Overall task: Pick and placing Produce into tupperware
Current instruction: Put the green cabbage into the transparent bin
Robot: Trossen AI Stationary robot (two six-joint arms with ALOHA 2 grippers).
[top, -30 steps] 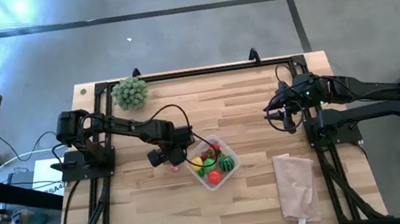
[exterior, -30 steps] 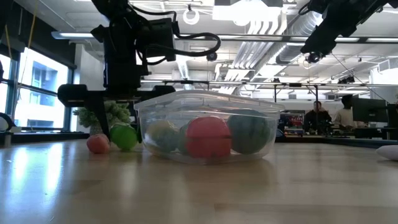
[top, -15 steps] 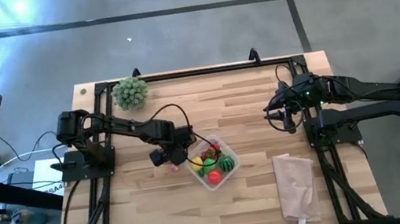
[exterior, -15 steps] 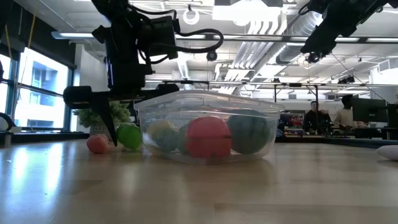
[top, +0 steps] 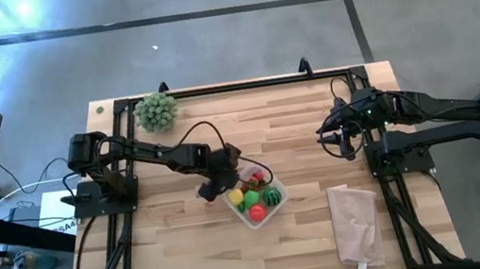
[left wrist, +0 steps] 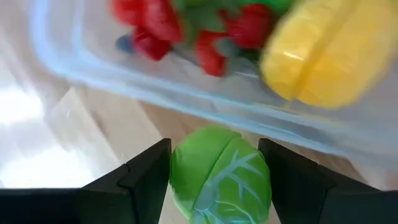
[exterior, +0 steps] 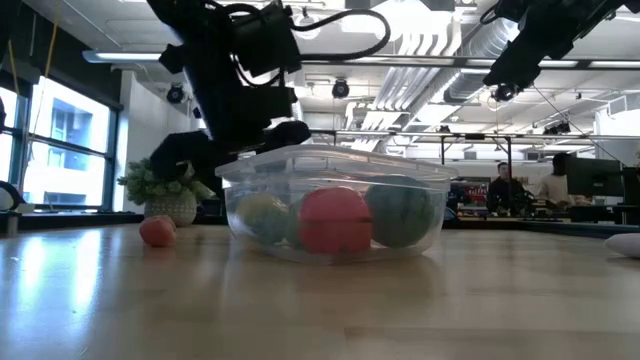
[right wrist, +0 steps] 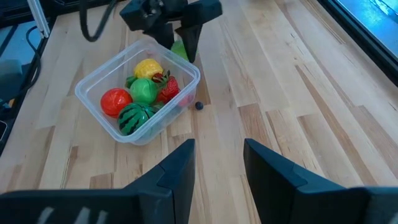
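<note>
The left arm reaches in from the left edge of the surface toward its middle, wrist bent downward. Its tool (top: 216, 185) hangs low with both dark fingers (left wrist: 146, 171) pointing down, clamped on either side of a green leafy piece of produce (left wrist: 222, 175) that sits between them. The right arm stays back at the right side, raised well above the surface, its tool (top: 334, 140) with fingers (right wrist: 174, 171) parted and nothing between them.
</note>
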